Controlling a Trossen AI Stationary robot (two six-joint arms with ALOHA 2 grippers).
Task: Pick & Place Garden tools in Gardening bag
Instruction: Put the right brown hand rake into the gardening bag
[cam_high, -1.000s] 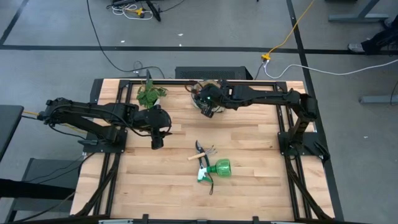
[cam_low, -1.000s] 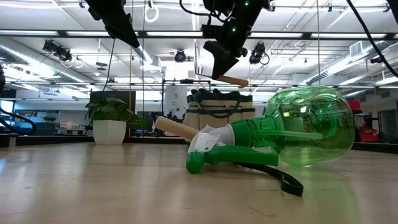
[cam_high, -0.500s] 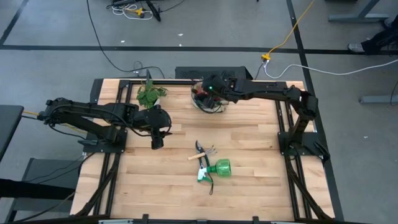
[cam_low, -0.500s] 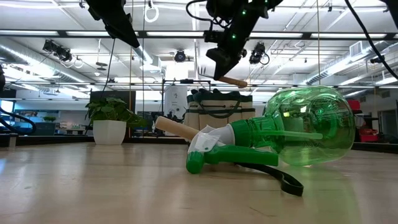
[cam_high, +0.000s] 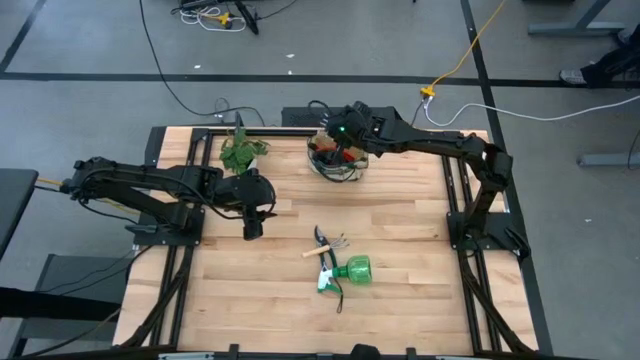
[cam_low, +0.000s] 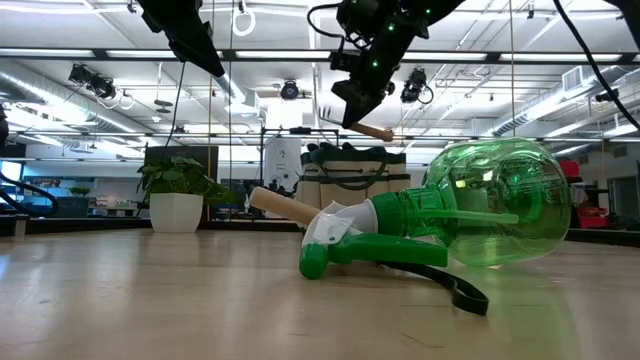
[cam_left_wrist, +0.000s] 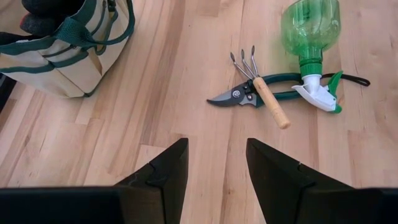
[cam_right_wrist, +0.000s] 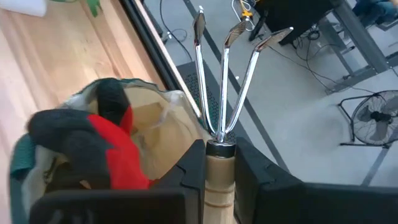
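Your right gripper (cam_right_wrist: 221, 168) pinches a wooden-handled three-prong cultivator (cam_right_wrist: 222, 81) above the gardening bag (cam_high: 337, 160), detail its wrist view shows. Your left gripper (cam_left_wrist: 214, 165), fingers spread, hovers near shears (cam_left_wrist: 239, 96), another cultivator (cam_left_wrist: 264, 93) and spray bottle (cam_left_wrist: 309, 31).

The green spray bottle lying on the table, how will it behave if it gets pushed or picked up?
The spray bottle lies on its side with a rounded body, so it may roll when nudged. It looks empty and see-through, so probably light. The smooth plastic could slip; the trigger head looks easier to grip.
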